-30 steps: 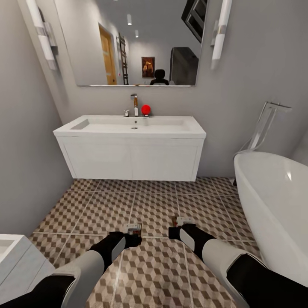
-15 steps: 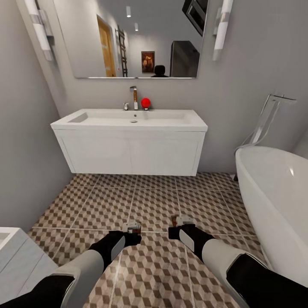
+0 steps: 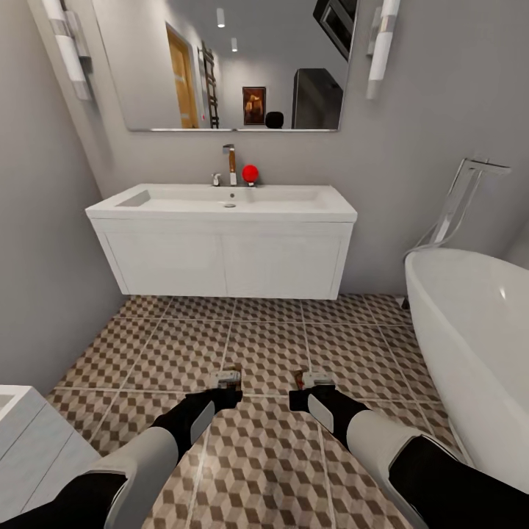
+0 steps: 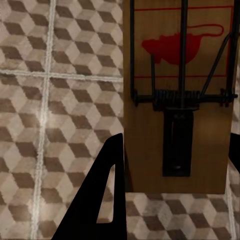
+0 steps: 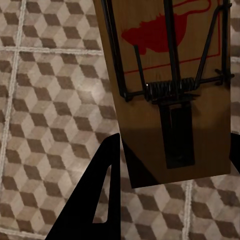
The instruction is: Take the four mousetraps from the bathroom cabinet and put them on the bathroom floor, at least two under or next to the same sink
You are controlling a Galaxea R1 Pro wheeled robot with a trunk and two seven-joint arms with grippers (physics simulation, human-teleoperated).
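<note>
progress: two of four mousetraps carried, none seen set on bathroom floor (image 3: pixel 264 345) | left gripper (image 3: pixel 226 381) clamped on mousetrap (image 4: pixel 180 95) | right gripper (image 3: pixel 314 381) clamped on second mousetrap (image 5: pixel 167 90) | both held low facing sink (image 3: pixel 220 204) | remaining: placement by sink, other two not located

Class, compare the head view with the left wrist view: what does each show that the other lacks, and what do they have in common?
Head view alone: the white sink with its chrome tap, a red ball beside the tap, the mirror, the bathtub, and both arms.

Left wrist view alone: close detail of the mousetrap in the left pincer, a brown board with black wire spring and a red mouse print.

Both: the cube-pattern bathroom floor and that trap, a small shape at the left pincer's tip in the head view.
</note>
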